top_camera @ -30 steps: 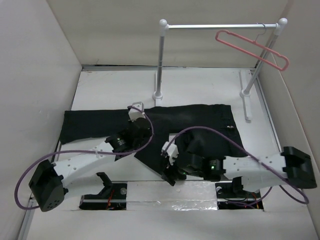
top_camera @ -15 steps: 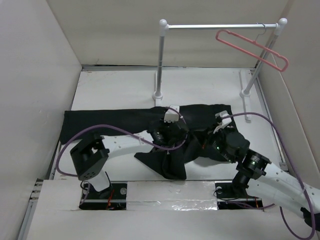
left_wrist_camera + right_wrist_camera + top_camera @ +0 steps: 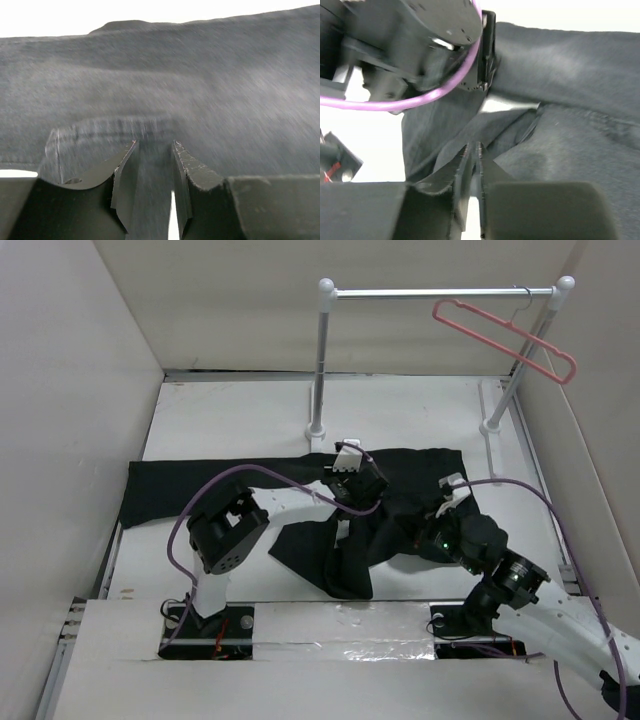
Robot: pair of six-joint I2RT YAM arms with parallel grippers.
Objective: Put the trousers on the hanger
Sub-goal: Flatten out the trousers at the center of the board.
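The black trousers (image 3: 200,490) lie spread across the middle of the table, one part folded toward the near edge. My left gripper (image 3: 349,506) is over their middle, part open at a fold of the cloth (image 3: 150,165); in the left wrist view the gripper (image 3: 154,146) has fabric filling the gap between its fingers. To its right, my right gripper (image 3: 408,536) pinches a raised ridge of trouser cloth (image 3: 580,75); in the right wrist view the gripper (image 3: 474,145) is nearly shut. The pink hanger (image 3: 505,340) hangs at the right end of the rail, far from both grippers.
A white rail (image 3: 440,292) on two posts stands at the back, its feet on the table behind the trousers. White walls close in the left and right sides. My left arm's elbow (image 3: 225,540) sits low over the trousers' left leg.
My left gripper has moved right, from the trousers' left-middle to their centre. My right gripper has pulled back to the right and closed on the cloth. The near fold has shifted.
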